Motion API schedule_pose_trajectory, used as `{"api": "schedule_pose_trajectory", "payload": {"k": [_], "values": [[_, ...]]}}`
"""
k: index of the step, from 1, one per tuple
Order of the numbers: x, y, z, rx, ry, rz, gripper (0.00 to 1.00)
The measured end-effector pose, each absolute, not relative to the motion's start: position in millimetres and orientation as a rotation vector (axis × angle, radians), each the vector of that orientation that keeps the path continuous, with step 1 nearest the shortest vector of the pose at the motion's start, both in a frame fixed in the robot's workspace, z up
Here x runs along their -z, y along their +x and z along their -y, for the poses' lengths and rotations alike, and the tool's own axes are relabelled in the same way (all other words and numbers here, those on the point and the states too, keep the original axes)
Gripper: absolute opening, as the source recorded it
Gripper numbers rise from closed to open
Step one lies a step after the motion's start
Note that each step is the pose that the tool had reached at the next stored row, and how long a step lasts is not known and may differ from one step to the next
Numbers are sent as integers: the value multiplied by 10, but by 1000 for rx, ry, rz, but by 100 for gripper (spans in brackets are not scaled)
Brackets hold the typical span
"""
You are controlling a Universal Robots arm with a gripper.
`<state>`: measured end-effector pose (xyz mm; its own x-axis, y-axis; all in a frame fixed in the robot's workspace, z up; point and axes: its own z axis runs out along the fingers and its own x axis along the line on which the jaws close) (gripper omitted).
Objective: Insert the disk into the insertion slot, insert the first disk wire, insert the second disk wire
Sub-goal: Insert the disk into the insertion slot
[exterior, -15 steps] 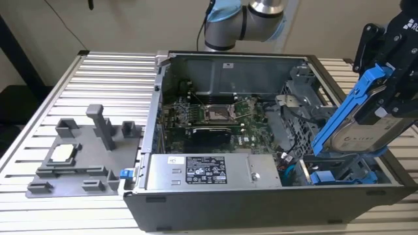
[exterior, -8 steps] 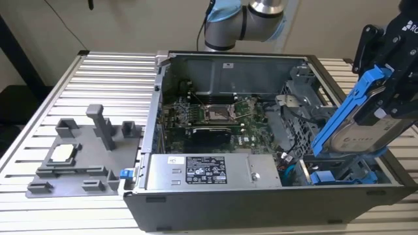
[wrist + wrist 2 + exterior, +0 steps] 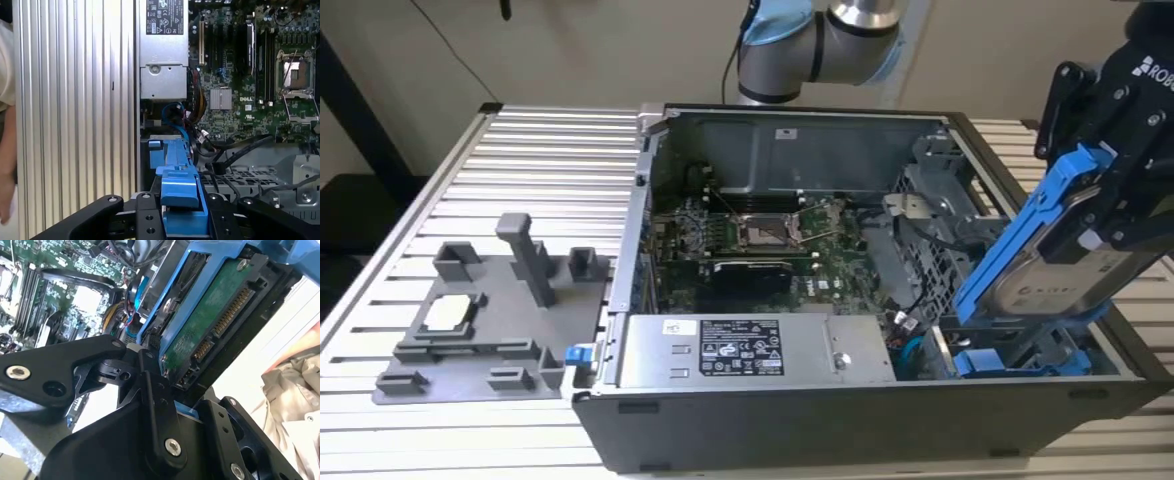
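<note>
Exterior view: gripper clamped on the disk, held tilted with its lower end at the drive bay, at the exterior view's right end of the open computer case. Second wrist view: the disk's green board side and connectors face the camera, motherboard beyond. First wrist view: blue carrier pinched between the jaws, near the power supply.

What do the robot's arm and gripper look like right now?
The arm has rounded silver-grey joints with pale blue end caps. The gripper is matte black with white lettering on its body; in the second wrist view its fingers are flat, angular black links joined by silver screws.
</note>
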<state>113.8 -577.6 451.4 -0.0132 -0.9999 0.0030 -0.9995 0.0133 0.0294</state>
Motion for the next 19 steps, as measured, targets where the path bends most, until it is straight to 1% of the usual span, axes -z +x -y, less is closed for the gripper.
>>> {"api": "schedule_pose_trajectory", "payload": {"k": [10,19], "values": [[-4432,1138,5776,27,2214,2201,33],[-4373,1138,5776,49,2231,2217,33]]}}
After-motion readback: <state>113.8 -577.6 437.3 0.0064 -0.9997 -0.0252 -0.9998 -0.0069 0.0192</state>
